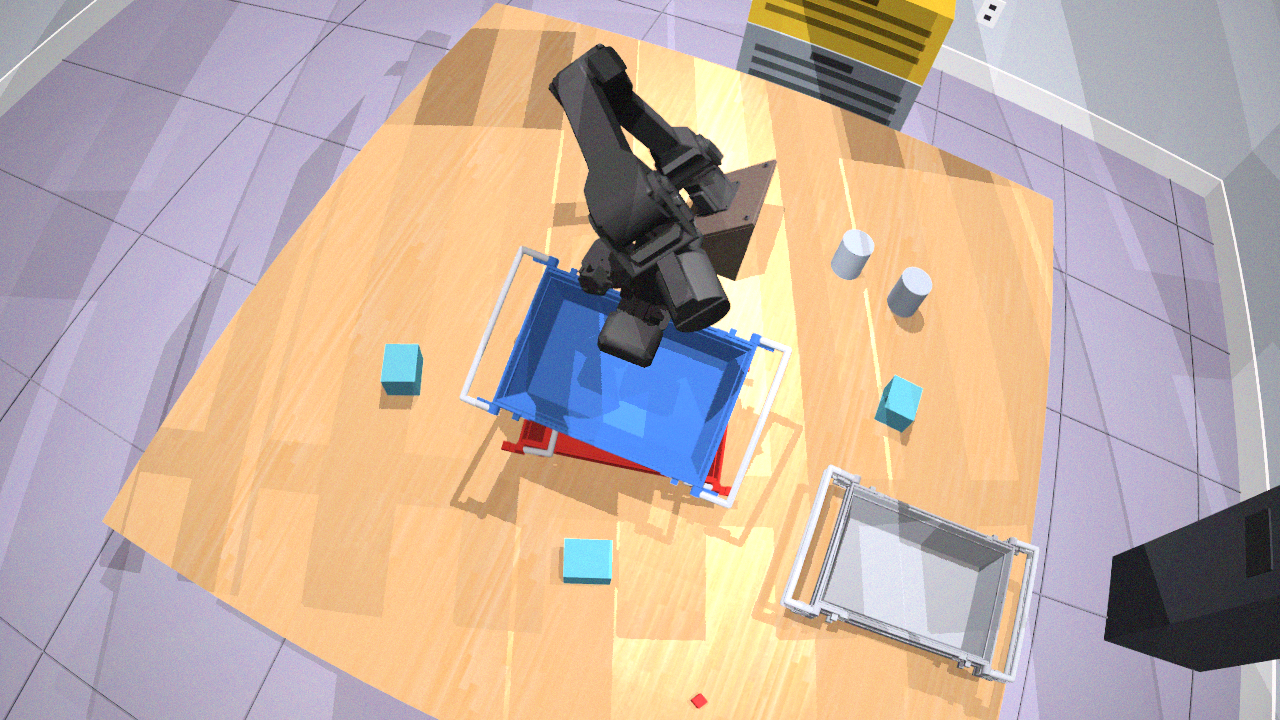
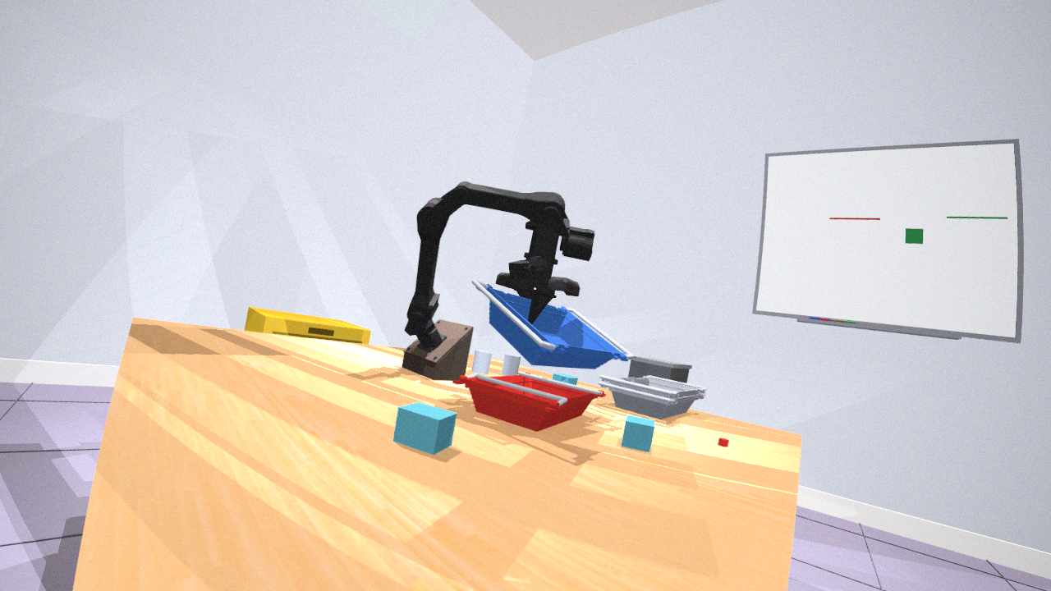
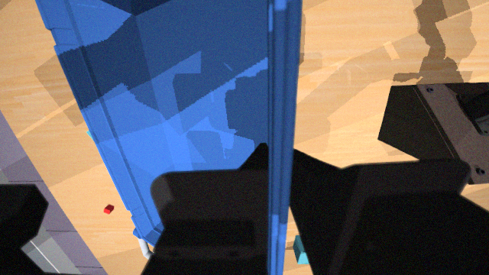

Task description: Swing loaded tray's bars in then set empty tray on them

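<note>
One end effector (image 1: 631, 308) (image 2: 539, 316) (image 3: 270, 148) is gripping the long rim of the blue tray (image 1: 626, 394) (image 2: 573, 351) (image 3: 283, 114), which is hanging tilted above the red tray (image 1: 615, 456) (image 2: 514, 408) on the counter (image 1: 295, 429) (image 2: 294, 470) (image 3: 336, 114).

This looks like a robotics lab or workroom: a black jointed arm (image 1: 617, 152) (image 2: 426, 253) stands on a wooden table (image 1: 295, 376) (image 2: 294, 470) over a tiled floor, with a whiteboard (image 2: 823, 272) on the right wall, colour markers on its ledge, and a yellow-and-grey vented cabinet (image 1: 827, 67) beyond the table's far edge
</note>
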Controlling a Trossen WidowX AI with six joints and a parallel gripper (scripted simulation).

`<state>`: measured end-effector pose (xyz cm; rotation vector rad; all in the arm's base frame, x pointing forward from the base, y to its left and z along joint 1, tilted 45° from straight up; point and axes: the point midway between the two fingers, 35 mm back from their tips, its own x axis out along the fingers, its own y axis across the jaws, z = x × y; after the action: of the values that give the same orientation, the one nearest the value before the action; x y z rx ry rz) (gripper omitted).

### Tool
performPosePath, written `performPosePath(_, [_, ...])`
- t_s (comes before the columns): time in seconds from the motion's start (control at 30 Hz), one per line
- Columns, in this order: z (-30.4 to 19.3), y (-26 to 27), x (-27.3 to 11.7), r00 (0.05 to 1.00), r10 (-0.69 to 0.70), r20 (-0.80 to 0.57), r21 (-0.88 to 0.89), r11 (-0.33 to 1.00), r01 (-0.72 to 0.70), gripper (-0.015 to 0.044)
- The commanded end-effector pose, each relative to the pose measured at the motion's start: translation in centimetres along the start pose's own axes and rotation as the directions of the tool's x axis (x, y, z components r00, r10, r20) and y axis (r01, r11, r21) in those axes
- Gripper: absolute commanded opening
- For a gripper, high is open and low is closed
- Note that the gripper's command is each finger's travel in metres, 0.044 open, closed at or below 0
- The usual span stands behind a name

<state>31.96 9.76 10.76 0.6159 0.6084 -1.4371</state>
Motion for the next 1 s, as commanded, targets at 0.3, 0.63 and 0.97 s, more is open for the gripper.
performPosePath(0.3, [-0.1, 0.2, -0.6, 1.0, 0.012, -0.019, -0.189, 0.982, -0.016, 0.0])
performPosePath(0.63, [0.0, 0.1, -0.5, 1.0, 0.013, -0.019, -0.189, 0.982, -0.016, 0.0])
performPosePath(0.97, [-0.1, 0.2, 1.0, 1.0, 0.011, -0.018, -0.188, 0.982, -0.015, 0.0])
